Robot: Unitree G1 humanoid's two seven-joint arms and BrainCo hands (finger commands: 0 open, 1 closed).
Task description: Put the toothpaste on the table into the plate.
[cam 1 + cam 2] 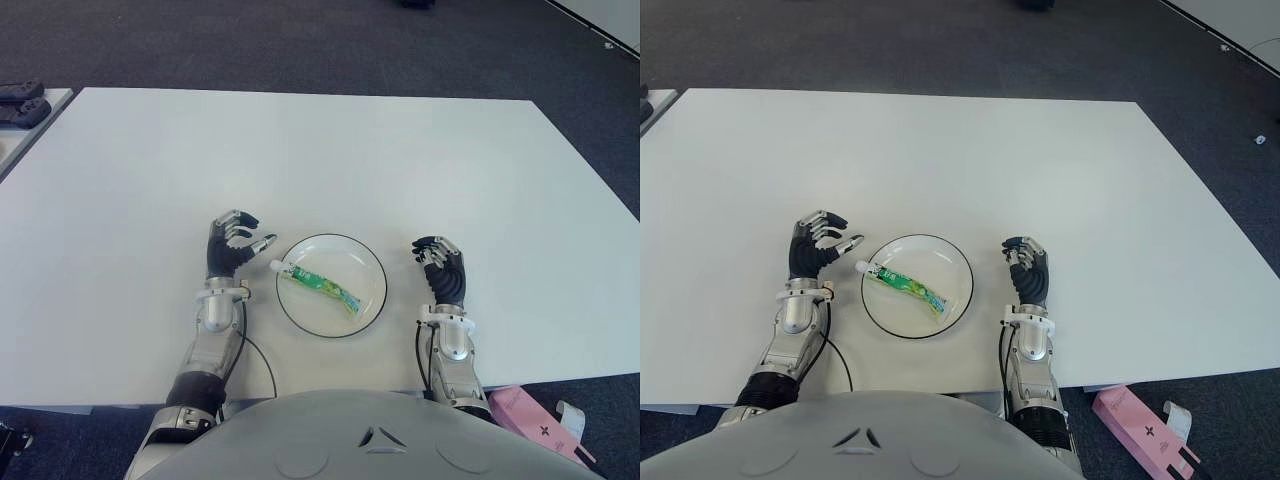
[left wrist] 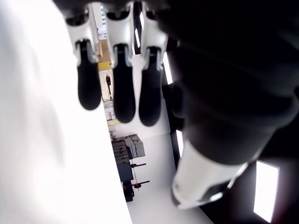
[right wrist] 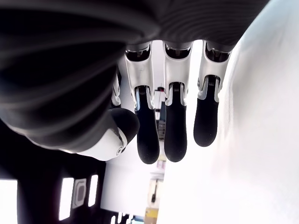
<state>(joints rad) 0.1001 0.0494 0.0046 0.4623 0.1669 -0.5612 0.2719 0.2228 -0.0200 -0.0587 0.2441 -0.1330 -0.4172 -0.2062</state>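
You are seeing the toothpaste (image 1: 320, 286) lying in the plate (image 1: 372, 268); your left hand (image 1: 232, 243), loosely open and empty, is sitting close enough to knock its rim.

Bright even overhead light, soft shadows on white table (image 1: 320, 160), wrist views blown out, blurred fingers (image 2: 124, 93)

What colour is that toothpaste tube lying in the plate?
The toothpaste tube is mostly green with a white cap, on the white, dark-rimmed plate. The left eye view shows it best.
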